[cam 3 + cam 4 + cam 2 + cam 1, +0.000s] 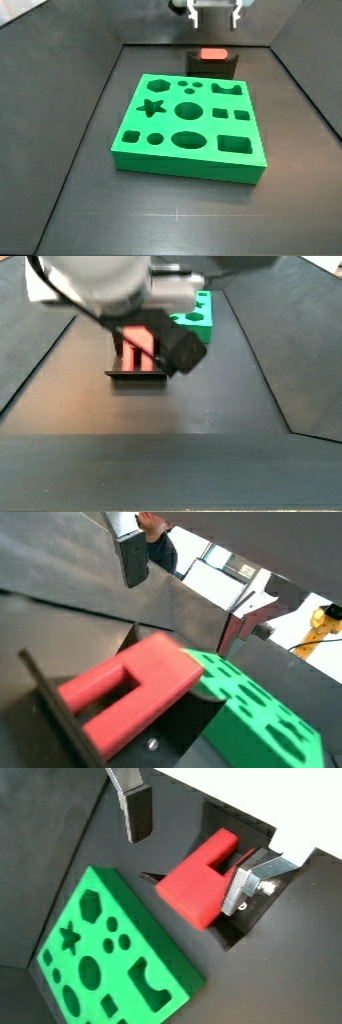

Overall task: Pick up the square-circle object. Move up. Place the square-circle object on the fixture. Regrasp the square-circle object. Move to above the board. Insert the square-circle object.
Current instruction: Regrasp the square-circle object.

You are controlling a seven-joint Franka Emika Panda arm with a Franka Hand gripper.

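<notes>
The red square-circle object (211, 55) rests on the dark fixture (211, 70) behind the far edge of the green board (191, 125). My gripper (214, 12) hangs open above it, holding nothing. In both wrist views the red object (198, 878) (127, 692) lies below and between the spread fingers (134, 808) (134, 557), apart from them. The fixture (234, 936) (60, 717) cradles it, and the board (114, 958) (261, 717) lies beside it. In a side view the arm covers part of the red object (138, 351) on the fixture (138, 379).
The dark floor has raised sloping walls on both sides (80, 120). The board's corner (198, 311) shows behind the arm. A person and bright windows show beyond the rig (167, 552).
</notes>
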